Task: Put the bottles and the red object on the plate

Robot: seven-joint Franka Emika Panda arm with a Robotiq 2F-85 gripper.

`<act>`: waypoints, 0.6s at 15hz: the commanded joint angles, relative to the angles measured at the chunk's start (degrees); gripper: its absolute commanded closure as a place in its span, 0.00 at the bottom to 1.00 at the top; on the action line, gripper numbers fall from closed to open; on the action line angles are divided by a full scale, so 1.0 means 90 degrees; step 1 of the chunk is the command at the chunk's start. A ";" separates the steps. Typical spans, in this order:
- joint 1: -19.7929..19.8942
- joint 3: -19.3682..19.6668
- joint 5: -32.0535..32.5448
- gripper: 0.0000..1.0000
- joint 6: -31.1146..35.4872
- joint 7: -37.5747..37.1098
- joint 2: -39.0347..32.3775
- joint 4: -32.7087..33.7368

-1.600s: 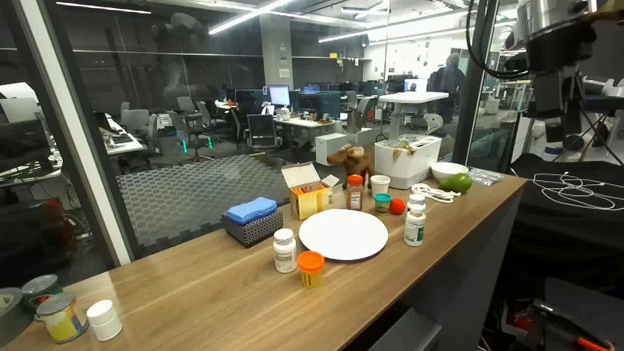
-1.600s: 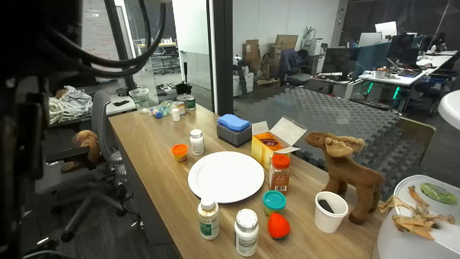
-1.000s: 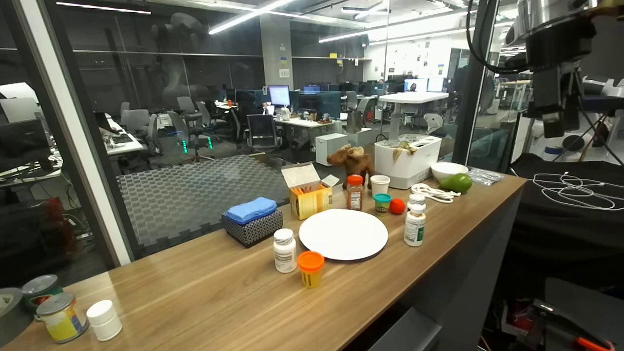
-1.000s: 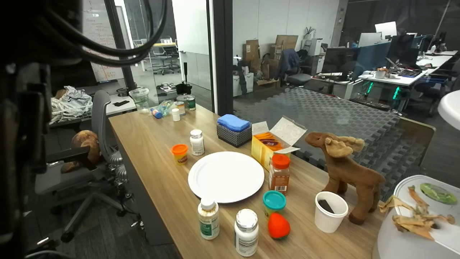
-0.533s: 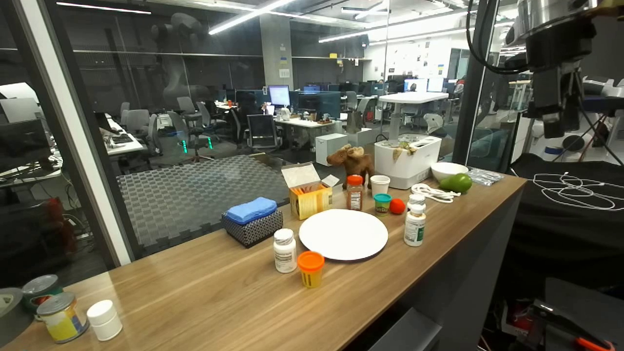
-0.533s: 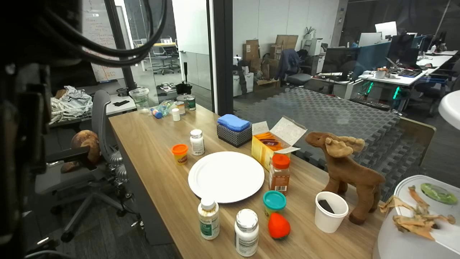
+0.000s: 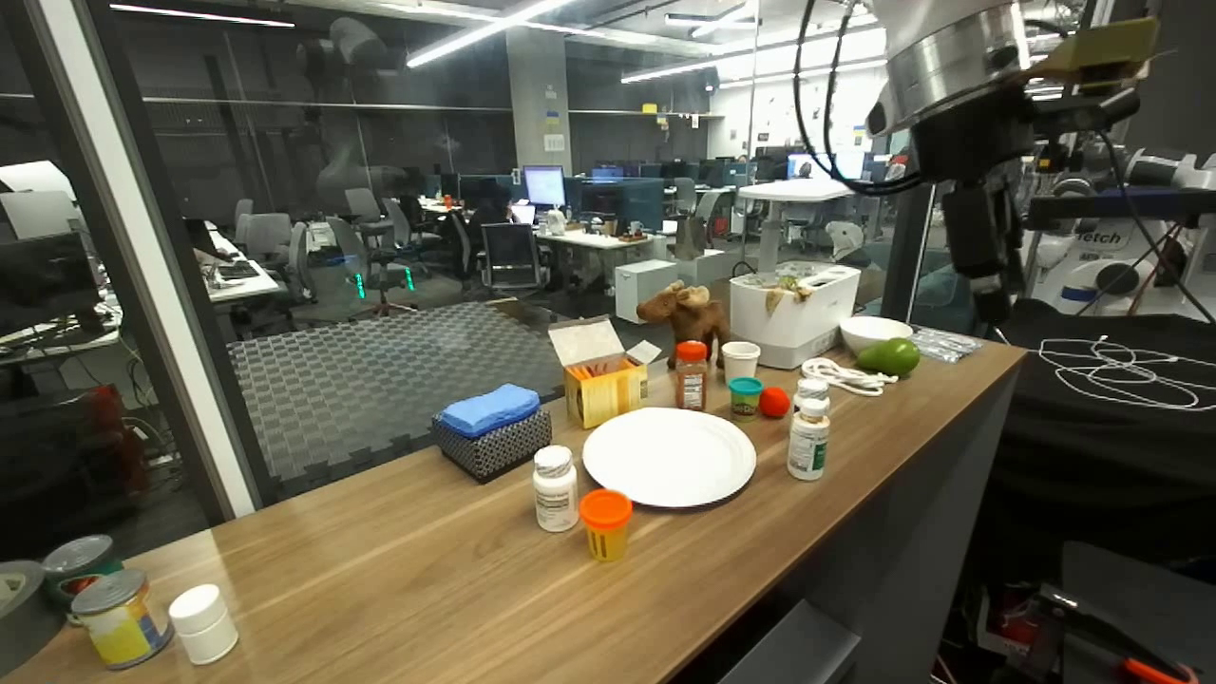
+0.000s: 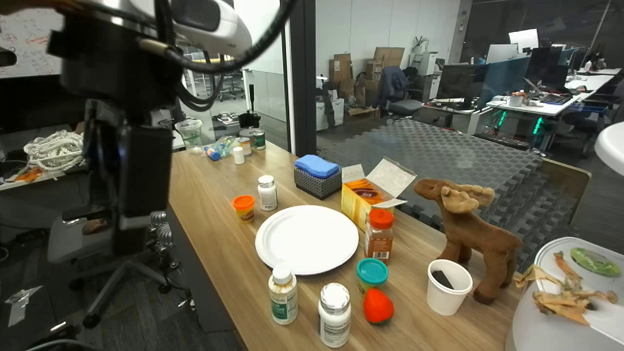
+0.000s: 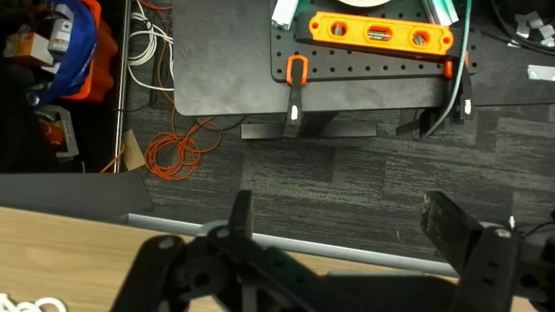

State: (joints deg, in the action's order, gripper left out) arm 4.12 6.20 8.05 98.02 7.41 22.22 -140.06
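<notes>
The gripper (image 9: 337, 202) stands wide. The wrist view shows orange cord (image 9: 185, 147); an exterior view shows a bowl (image 7: 855, 334) behind fruit (image 7: 891, 356).

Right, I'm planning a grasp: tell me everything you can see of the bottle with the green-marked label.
The bottle is small and pale, apparently plastic, with a narrower white cap on. Its label carries a green block; the print is too small to read. It stands upright on the table, near the edge. In an exterior view, bare wood shows between it and the plate; another bottle stands beside it, apart. Only the table touches it.
</notes>
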 commanded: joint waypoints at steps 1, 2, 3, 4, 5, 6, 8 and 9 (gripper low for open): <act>-0.0422 -0.0548 -0.0308 0.00 0.0586 -0.0634 -0.0946 0.0445; -0.0495 -0.0675 -0.0402 0.00 0.0826 -0.0916 -0.1180 0.0521; -0.0552 -0.0810 -0.0477 0.00 0.1172 -0.1301 -0.1446 0.0583; -0.0597 -0.0922 -0.0511 0.00 0.1485 -0.1667 -0.1686 0.0664; -0.0643 -0.1012 -0.0535 0.00 0.1790 -0.2025 -0.1923 0.0758; -0.0682 -0.1076 -0.0570 0.00 0.2056 -0.2311 -0.2147 0.0860; -0.0770 -0.1175 -0.0635 0.00 0.2495 -0.2894 -0.2613 0.1141; -0.0837 -0.1218 -0.0664 0.00 0.2733 -0.3082 -0.2838 0.1281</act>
State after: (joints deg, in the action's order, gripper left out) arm -2.31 -3.78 3.68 118.71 -14.62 2.66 -133.76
